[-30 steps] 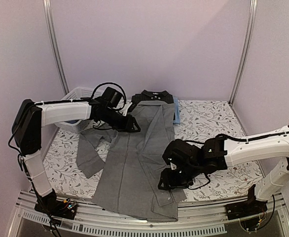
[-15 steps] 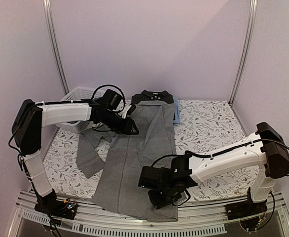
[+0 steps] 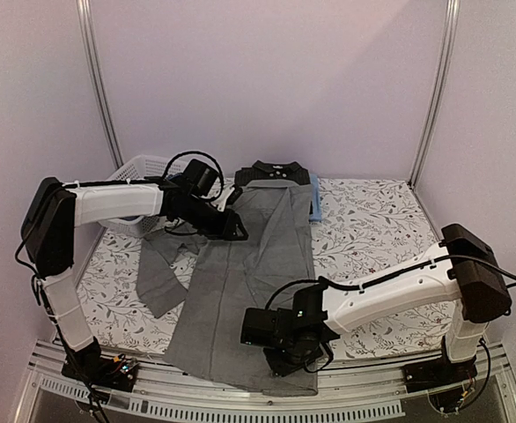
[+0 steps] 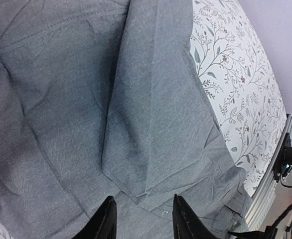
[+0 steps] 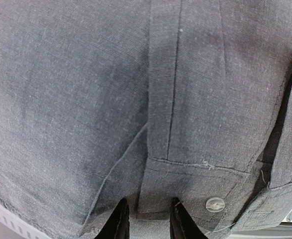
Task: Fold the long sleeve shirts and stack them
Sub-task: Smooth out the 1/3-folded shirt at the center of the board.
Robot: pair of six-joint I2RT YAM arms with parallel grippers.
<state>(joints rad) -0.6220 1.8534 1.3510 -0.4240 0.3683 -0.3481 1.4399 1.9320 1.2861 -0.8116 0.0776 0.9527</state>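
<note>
The grey long sleeve shirt (image 3: 240, 273) lies spread lengthwise on the table, collar at the back, one sleeve (image 3: 157, 273) trailing left. My left gripper (image 3: 238, 227) hovers over its upper left part, fingers apart with only flat cloth (image 4: 151, 99) below them (image 4: 143, 214). My right gripper (image 3: 251, 328) is low over the hem near the front edge. In the right wrist view a stitched band of the grey shirt (image 5: 86, 99) sits between its fingers, with a clear button (image 5: 215, 204) just to their right. The black shirt (image 3: 274, 172) lies folded at the back, on the light blue one (image 3: 315, 208).
A white lattice basket (image 3: 135, 169) stands at the back left behind my left arm. The table has a floral cover (image 3: 372, 220), also in the left wrist view (image 4: 225, 64). A metal rail (image 3: 240, 401) runs along the front edge. Walls close the back and sides.
My right gripper has come down to the shirt's hem. My left arm has barely moved.
</note>
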